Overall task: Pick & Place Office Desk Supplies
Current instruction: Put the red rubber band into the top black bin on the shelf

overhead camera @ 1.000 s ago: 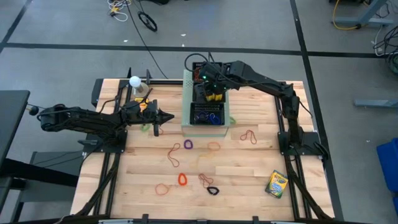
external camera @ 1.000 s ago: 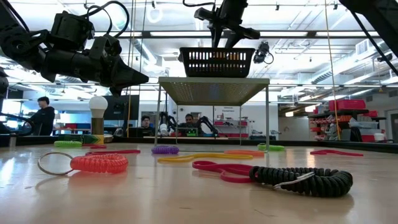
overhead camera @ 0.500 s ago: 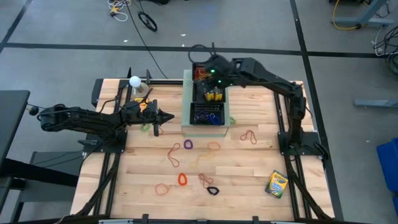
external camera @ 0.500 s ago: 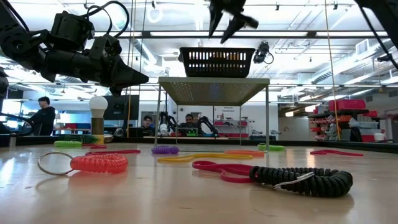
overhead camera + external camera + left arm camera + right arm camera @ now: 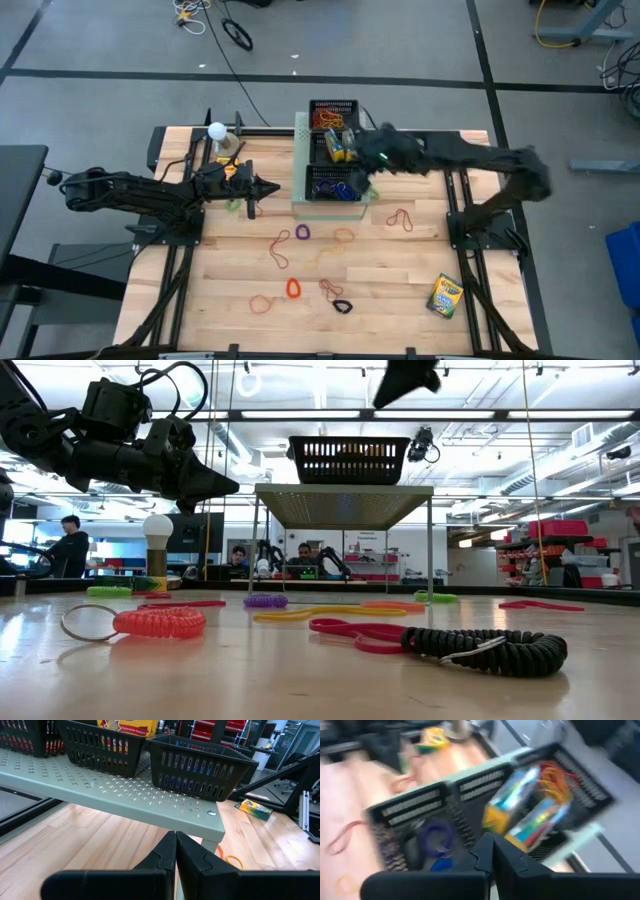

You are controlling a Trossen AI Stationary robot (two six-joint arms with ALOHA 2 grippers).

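Three black mesh trays stand in a row on the pale-green perforated stand (image 5: pixel 300 205): the far one (image 5: pixel 333 108) holds orange bands, the middle one (image 5: pixel 335 147) crayon boxes (image 5: pixel 527 817), the near one (image 5: pixel 333 186) blue and purple loops (image 5: pixel 434 839). Coloured loops (image 5: pixel 283 246) lie on the wood in front of the stand, a red coil (image 5: pixel 158 622) and a black coil (image 5: pixel 490 650) nearest. Another crayon box (image 5: pixel 445 295) lies near the right front corner. My right gripper (image 5: pixel 492 847) hangs shut and empty above the trays' right side. My left gripper (image 5: pixel 175 835) is shut, level, left of the stand.
A white ball on a stand (image 5: pixel 216 130) sits at the far left of the table. The perforated shelf (image 5: pixel 115 795) stands on thin legs, with room beneath it. People sit in the room beyond the table (image 5: pixel 68 545). Bare wood lies along the front edge.
My right gripper has risen from the middle tray, swung toward the table's right and near side, and rolled about its own axis. Its fingers stood apart half a second ago and are now shut on nothing. The trays and their contents have kept their places.
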